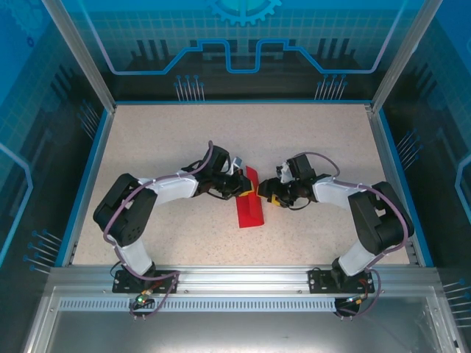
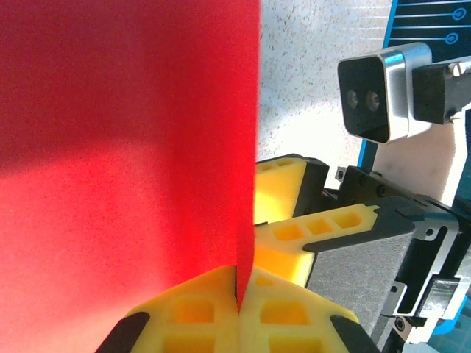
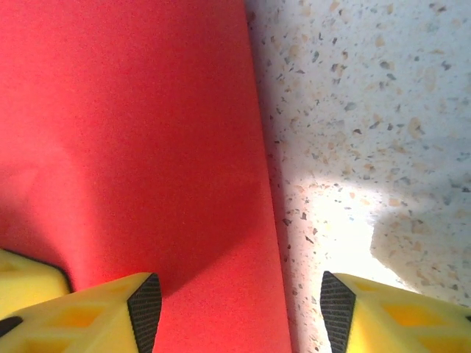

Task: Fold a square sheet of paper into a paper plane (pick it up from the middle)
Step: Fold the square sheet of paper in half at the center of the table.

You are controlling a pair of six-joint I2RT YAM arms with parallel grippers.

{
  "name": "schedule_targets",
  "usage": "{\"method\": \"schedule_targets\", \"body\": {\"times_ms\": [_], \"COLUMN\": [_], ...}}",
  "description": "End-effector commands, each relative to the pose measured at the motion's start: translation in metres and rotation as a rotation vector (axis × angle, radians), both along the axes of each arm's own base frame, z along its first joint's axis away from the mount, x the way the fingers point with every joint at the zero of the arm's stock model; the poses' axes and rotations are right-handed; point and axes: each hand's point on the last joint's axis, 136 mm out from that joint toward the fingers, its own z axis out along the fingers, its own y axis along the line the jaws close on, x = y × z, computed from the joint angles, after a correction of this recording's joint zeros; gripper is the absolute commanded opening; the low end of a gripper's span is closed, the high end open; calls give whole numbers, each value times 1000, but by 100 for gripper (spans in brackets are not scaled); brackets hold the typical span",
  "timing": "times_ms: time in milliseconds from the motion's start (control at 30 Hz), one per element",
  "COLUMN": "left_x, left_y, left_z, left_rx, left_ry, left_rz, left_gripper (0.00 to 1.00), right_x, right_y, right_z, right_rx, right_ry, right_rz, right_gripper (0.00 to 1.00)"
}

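Speckled beige table (image 1: 147, 147) stands inside a blue-walled enclosure. Near the table's centre, the left gripper (image 1: 237, 184) is clamped on the square sheet of paper (image 1: 250, 206), yellow fingers (image 2: 191, 316) pressed together on its edge. The sheet, a long red strip in outline, runs toward the near edge. The right gripper (image 1: 266, 193) is just beside it, fingers (image 3: 110, 316) moderately spread, holding nothing.

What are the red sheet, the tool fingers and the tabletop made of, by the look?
Red sheet: paper, likely; thin, matte, fine grain, no gloss. Left tool fingers: yellow plastic, matte, moulded or printed with square pockets. The dark tips on the right tool look rubbery. Tabletop: pale, speckled, stone-look; laminate or composite, can't tell.
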Motion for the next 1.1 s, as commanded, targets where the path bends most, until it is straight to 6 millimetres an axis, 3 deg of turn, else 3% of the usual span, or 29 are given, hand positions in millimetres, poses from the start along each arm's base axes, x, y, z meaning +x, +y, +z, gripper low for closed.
{"method": "schedule_targets", "body": {"times_ms": [0, 267, 400, 500, 633, 767, 833, 1067], "left_x": [-3, -12, -10, -8, -6, -5, -4, -2], "left_y": [-2, 9, 12, 14, 15, 14, 14, 12], "left_z": [2, -28, -35, -36, -39, -38, -38, -40], "left_rx": [-44, 26, 70, 89, 126, 137, 141, 150], "left_ry": [5, 50, 52, 43, 38, 32, 28, 33], "left_rz": [9, 27, 26, 27, 4, -8, -15, -21], "left_gripper": [2, 4, 3, 4, 4, 5, 5, 5], "right_x": [-4, -13, -13, -14, -14, -18, -10, -13], "right_y": [-4, -7, -6, -2, 4, 3, 5, 12], "right_z": [11, 16, 15, 15, 11, 0, 1, -6], "right_rx": [44, 67, 64, 77, 49, -11, -27, -34], "right_ry": [-4, -3, -2, 5, 18, 44, 35, 53], "right_rz": [37, 108, 139, 161, 193, 211, 210, 241], "right_gripper": [67, 72, 69, 53, 49, 53, 54, 51]}}
